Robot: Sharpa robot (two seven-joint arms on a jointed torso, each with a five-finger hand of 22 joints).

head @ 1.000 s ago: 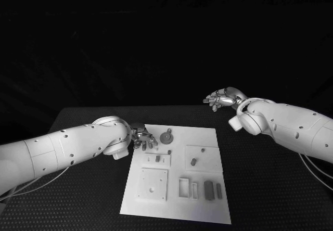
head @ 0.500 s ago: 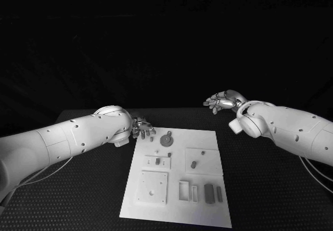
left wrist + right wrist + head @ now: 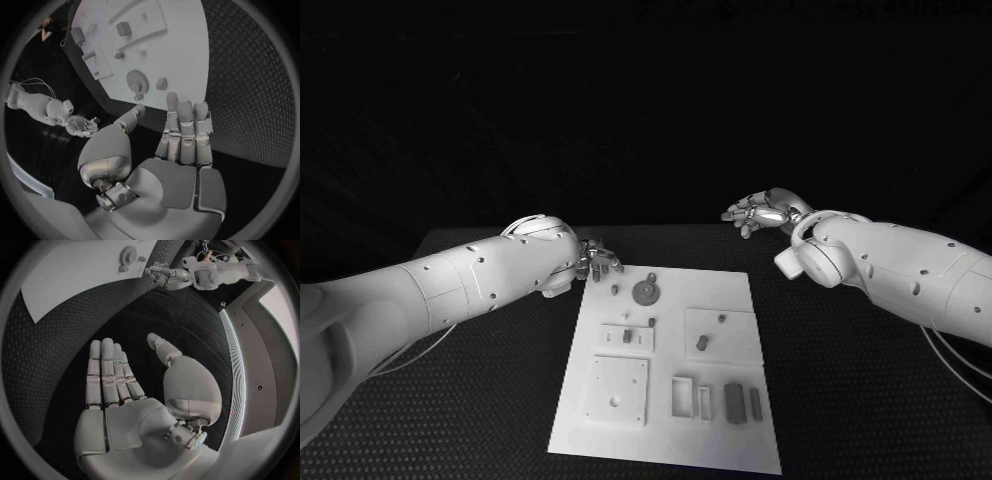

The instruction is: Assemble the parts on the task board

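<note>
The black table (image 3: 473, 420) is carrying the white task board (image 3: 668, 440) at its middle, long side running from the near edge toward the far edge; that placement is putting every fixture within reach of both my arms.

I am holding my left hand (image 3: 599, 262) just off the board's far-left corner, fingers straight and loosely apart, nothing in them. In the left wrist view the fingertips (image 3: 185, 107) are pointing at the board's far end, close to the gear-shaped part (image 3: 135, 80) and the small block (image 3: 162, 83) beside it. My judgement: I am staging this hand for a pick at that corner.

I am keeping my right hand (image 3: 762, 212) raised beyond the board's far-right corner, well apart from it, palm open, fingers (image 3: 106, 372) extended and holding nothing, probably parked so it is not shadowing the work.

The parts are lying on the board: the gear-shaped part near the far edge, pegs (image 3: 704, 340) in the middle plates, and the bar pieces (image 3: 733, 398) toward the near-right corner. None is seated by hand yet, as far as I can tell.
</note>
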